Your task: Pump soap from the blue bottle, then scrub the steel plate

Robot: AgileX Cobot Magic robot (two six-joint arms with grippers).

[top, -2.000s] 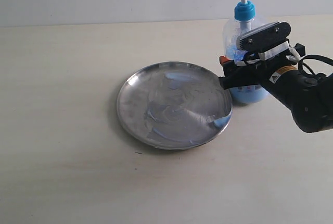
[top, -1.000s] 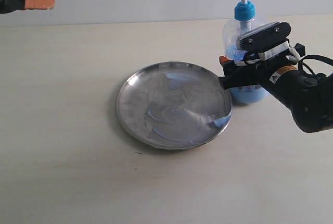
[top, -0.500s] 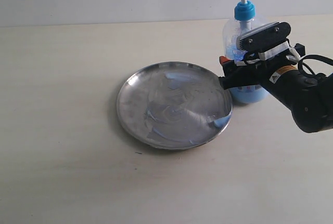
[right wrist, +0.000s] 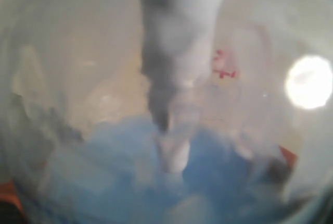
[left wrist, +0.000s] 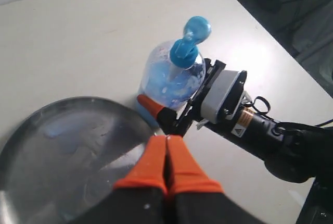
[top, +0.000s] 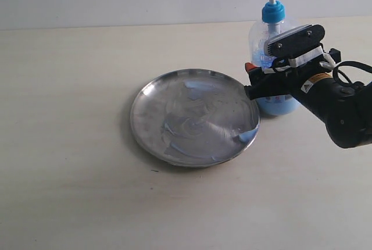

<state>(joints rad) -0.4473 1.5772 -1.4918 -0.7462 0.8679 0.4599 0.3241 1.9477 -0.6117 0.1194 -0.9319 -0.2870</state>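
Left gripper point(left wrist: 166, 162): fingers pressed together, nothing between them, hanging above the plate's rim.
Right gripper point(top: 253, 80): I have it clamped on the blue bottle point(top: 261, 38), which stands just beside the steel plate point(top: 135, 119).
Soap point(top: 189, 123): not yet pumped onto the plate.
Progress: pumping has not begun; scrubbing has not begun either, and I see no scrubber.

The exterior view looks down aslant at the table point(top: 70, 203) from middle range, and the left wrist view looks steeply down past the left claw point(left wrist: 166, 148) from high above; both share the steel plate point(top: 152, 110) and blue bottle point(top: 260, 39). The right wrist view faces that bottle point-blank, blurred.
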